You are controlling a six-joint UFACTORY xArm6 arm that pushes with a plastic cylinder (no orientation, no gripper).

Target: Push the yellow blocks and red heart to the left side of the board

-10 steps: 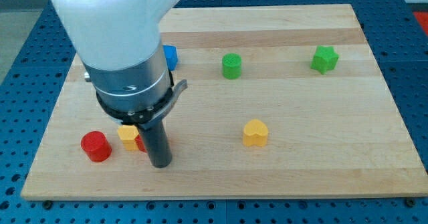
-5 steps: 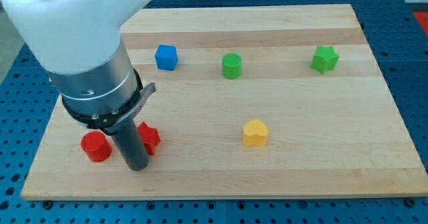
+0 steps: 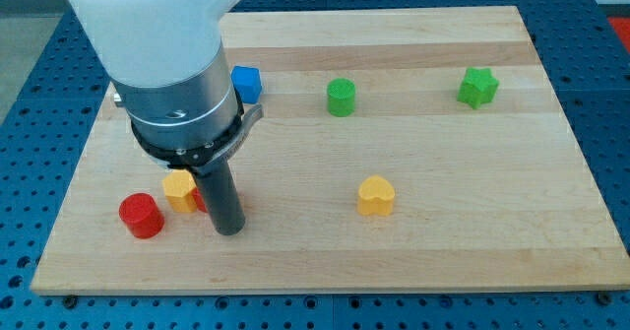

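Note:
My tip (image 3: 229,231) rests on the board near the view's bottom left. A small yellow block (image 3: 178,189) lies just to its left, partly behind the rod. A red block (image 3: 201,200), mostly hidden by the rod, sits between that yellow block and the rod; its shape cannot be made out. A yellow heart (image 3: 375,195) lies well to the right of the tip, near the board's middle. A red cylinder (image 3: 141,216) stands at the far left, next to the small yellow block.
A blue cube (image 3: 247,82) sits at the upper left, partly behind the arm body. A green cylinder (image 3: 341,97) stands at top centre and a green star (image 3: 477,87) at top right. The wooden board (image 3: 492,222) ends in a blue perforated table.
The rod swung left, then came back right by a little. The small yellow block shows again left of the rod, and the red block is now mostly hidden behind it.

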